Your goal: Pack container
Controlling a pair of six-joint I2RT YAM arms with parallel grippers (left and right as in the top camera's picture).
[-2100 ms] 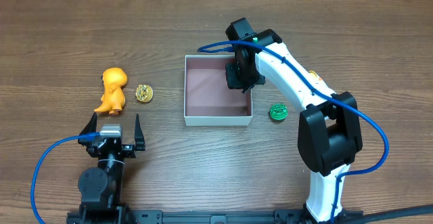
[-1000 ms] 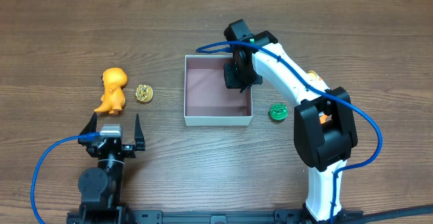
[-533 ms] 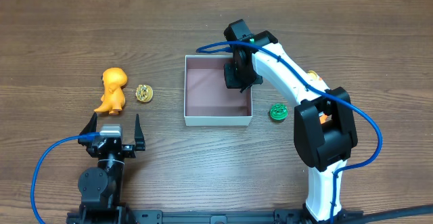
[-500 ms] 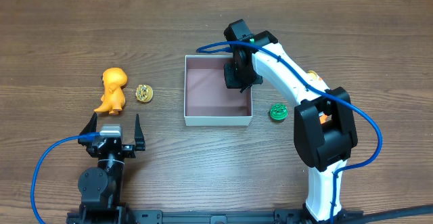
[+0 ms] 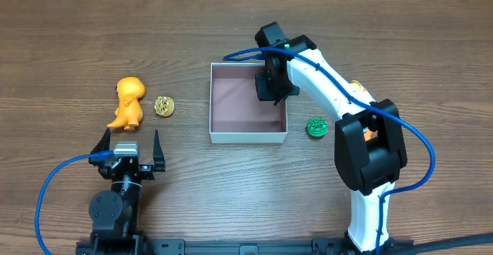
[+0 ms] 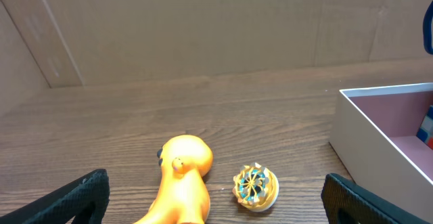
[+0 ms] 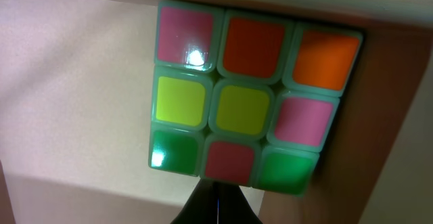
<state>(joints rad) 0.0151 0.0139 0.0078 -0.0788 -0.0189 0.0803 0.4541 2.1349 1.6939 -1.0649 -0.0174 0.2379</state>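
The container (image 5: 231, 135) is a shallow white-walled box with a pinkish floor at mid-table. It also shows in the left wrist view (image 6: 365, 126). My right gripper (image 5: 271, 85) hangs over its back right corner. In the right wrist view its fingers (image 7: 218, 207) are shut together, just off a colour cube (image 7: 243, 102) that lies in the corner on the container floor (image 7: 67, 82). My left gripper (image 5: 127, 149) is open and empty near the front left. An orange dinosaur toy (image 5: 128, 102) and a gold wheel toy (image 5: 164, 105) lie ahead of it.
A green wheel toy (image 5: 316, 127) lies on the table right of the container. In the left wrist view the dinosaur (image 6: 181, 180) and gold wheel (image 6: 256, 187) lie between the open fingers (image 6: 216, 200), farther out. A cardboard wall stands behind the table.
About two seconds ago the right arm shifted slightly left over the container. Since one second ago nothing has moved.
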